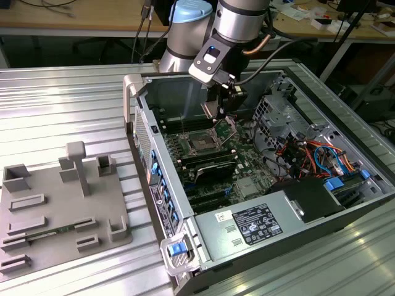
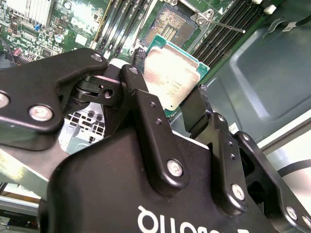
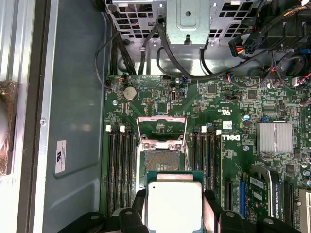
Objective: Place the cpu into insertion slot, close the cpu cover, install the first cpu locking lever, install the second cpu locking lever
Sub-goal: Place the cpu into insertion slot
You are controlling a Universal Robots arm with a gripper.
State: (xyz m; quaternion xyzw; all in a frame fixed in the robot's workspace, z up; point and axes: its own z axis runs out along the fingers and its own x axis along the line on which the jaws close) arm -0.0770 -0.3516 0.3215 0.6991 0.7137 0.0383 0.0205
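Observation:
My gripper (image 3: 174, 209) is shut on the cpu (image 3: 174, 203), a flat silver square on a green base, clamped by its two side edges between black fingers (image 3: 210, 206). In both wrist views the cpu (image 2: 171, 76) hangs in the gripper (image 2: 167, 85) above the motherboard, just short of the insertion slot (image 3: 162, 161). That slot (image 2: 173, 22) lies bare, its dark contact field showing. The cpu cover (image 3: 162, 127) stands swung back on its hinge beyond it. In the exterior view the gripper (image 1: 223, 114) is inside the case, above the slot (image 1: 202, 143) and the raised cover (image 1: 226, 128).
Black memory slots (image 3: 119, 170) flank the socket on both sides. A finned heatsink (image 3: 274, 138) and expansion cards lie farther along the board. Drive cage (image 3: 187, 14) and cable bundles (image 1: 308, 154) crowd the case. A grey fixture plate (image 1: 55, 209) lies at the exterior view's left.

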